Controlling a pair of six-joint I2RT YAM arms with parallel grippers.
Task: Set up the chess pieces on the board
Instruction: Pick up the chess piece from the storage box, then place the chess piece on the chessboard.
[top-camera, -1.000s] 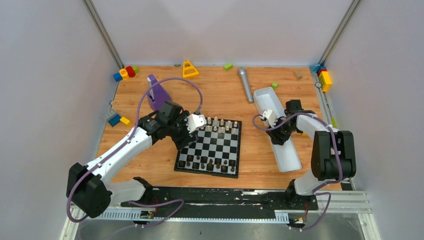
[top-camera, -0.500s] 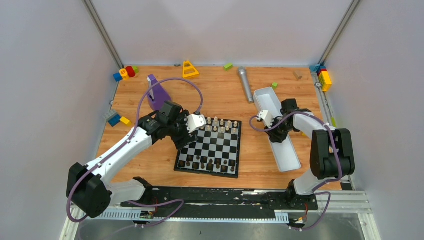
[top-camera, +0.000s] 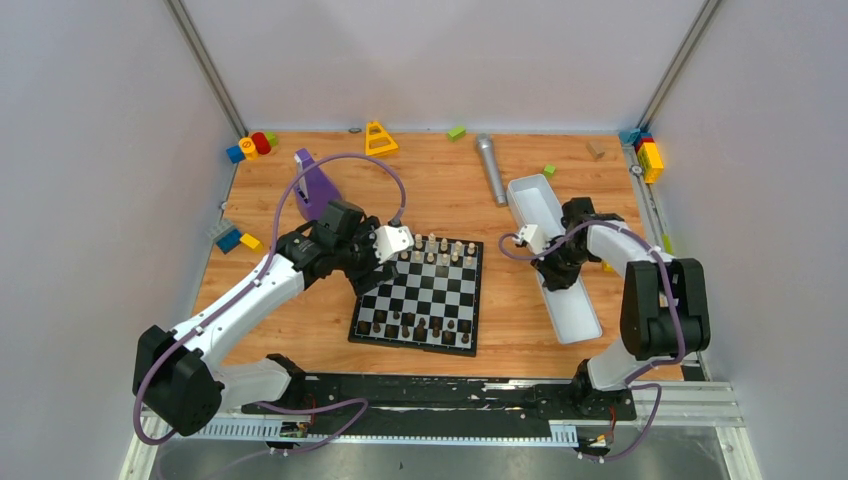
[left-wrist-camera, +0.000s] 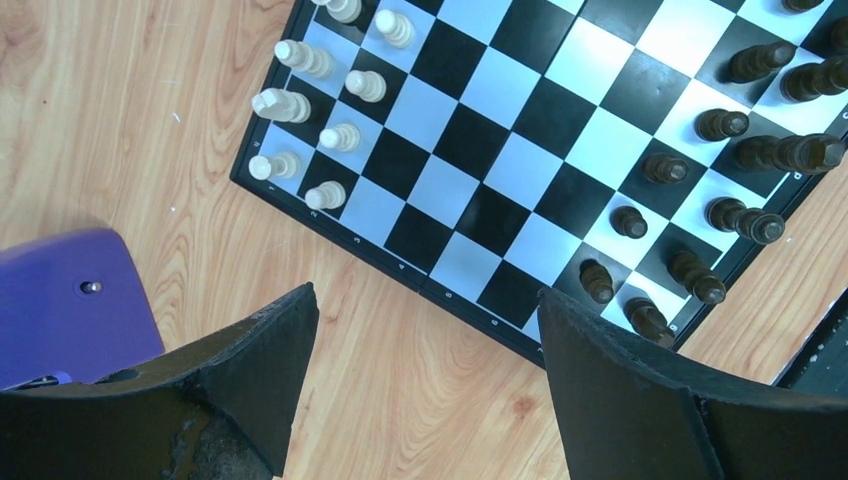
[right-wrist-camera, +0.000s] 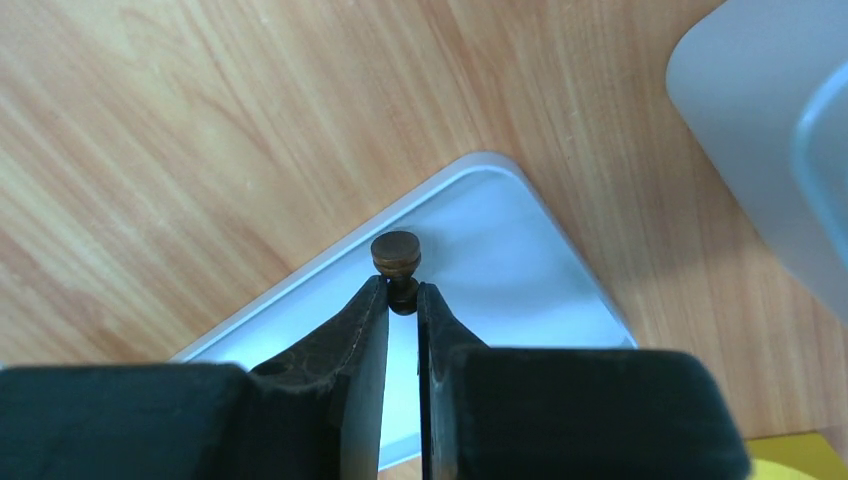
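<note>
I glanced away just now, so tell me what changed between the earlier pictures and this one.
The right tool shut on a dark chess piece at the white tray, its arm shifting slightly toward the board. The left tool stayed open beside the board's edge, and the pieces on the board did not move.

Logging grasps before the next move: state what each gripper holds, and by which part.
The right gripper pinches a dark brown chess piece by the narrow part just behind its round flat end. The left gripper holds nothing.
</note>
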